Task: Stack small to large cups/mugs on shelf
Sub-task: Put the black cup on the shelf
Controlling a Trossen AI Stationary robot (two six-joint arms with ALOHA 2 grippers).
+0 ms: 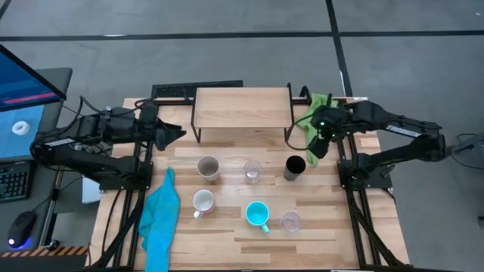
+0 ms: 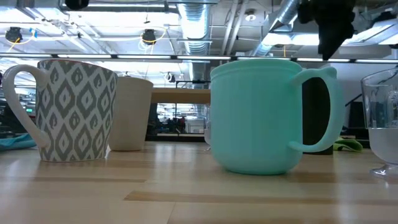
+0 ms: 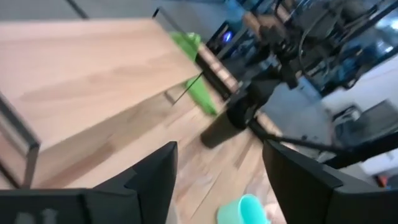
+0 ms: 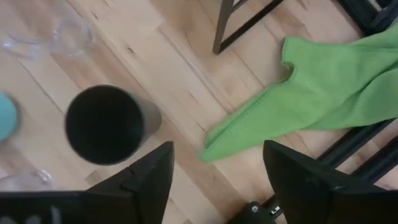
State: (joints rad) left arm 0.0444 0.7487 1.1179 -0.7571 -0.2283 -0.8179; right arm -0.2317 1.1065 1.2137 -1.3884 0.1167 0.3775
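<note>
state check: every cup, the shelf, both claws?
black tumbler: upright on table, ungrasped
beige-grey cup: upright on table
white mug: upright on table
cyan mug: upright on table
clear glass: upright on table
second clear glass: upright on table
shelf: no cups on it
right claw: open, above the tumbler
left claw: open, beside the shelf

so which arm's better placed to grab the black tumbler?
Right, probably. The right gripper hangs open beside the black tumbler, which shows just ahead of its fingers in the right wrist view. The left gripper sits across the table by the shelf.
</note>
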